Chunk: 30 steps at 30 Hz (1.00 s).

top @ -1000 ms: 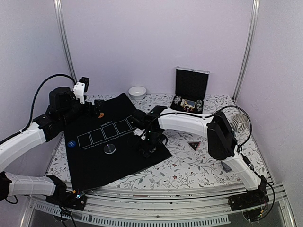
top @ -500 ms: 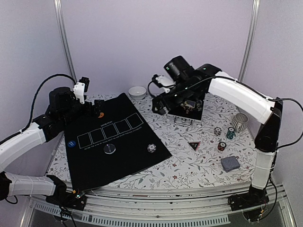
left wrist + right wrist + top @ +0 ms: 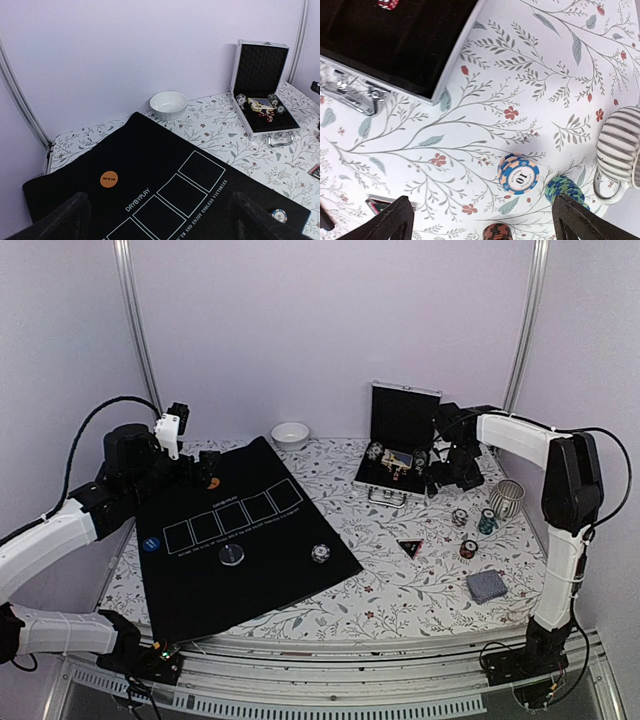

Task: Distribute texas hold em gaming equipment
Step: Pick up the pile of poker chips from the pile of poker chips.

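Note:
A blue-white poker chip (image 3: 319, 554) and a round grey button (image 3: 232, 555) lie on the black mat (image 3: 200, 580). An orange button (image 3: 108, 178) and a blue one (image 3: 150, 542) also lie on the mat. Three chip stacks stand on the right: blue-orange (image 3: 518, 173), green-blue (image 3: 565, 189) and red-black (image 3: 497, 232). The black-red triangular marker (image 3: 410, 547) and the card deck (image 3: 487, 586) lie near them. My right gripper (image 3: 485, 225) is open and empty above the chip stacks, beside the case. My left gripper (image 3: 160, 225) is open and empty over the mat's far left part.
The open silver-edged case (image 3: 400, 445) stands at the back, holding more chips and cards. A white bowl (image 3: 290, 434) sits behind the mat. A striped cup (image 3: 507, 498) stands right of the chip stacks. The enclosure walls are close on both sides.
My right arm left a chip on the mat, lifted, swung right past the case and now hovers over the chip stacks. The left arm has not moved.

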Each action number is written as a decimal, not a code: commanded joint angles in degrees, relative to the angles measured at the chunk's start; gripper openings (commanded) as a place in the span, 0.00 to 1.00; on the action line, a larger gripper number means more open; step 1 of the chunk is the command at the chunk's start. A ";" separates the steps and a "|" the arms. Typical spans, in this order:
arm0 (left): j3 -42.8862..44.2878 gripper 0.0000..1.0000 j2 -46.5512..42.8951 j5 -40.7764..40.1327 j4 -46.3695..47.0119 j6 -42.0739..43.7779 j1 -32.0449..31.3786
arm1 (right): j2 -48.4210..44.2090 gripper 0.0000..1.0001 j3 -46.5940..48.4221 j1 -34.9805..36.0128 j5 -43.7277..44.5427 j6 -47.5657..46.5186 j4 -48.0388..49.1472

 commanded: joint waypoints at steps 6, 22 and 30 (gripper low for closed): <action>-1.11 0.98 0.48 -0.33 0.53 0.70 0.12 | 3.66 0.91 -3.76 -4.79 -0.19 -2.63 2.59; -1.11 0.98 0.70 -0.53 0.55 0.84 0.12 | 8.12 0.64 -5.89 -7.67 -3.09 -4.42 4.47; -1.15 0.98 0.60 -0.76 0.64 0.93 0.08 | 8.05 0.59 -7.17 -7.66 -2.14 -4.12 4.28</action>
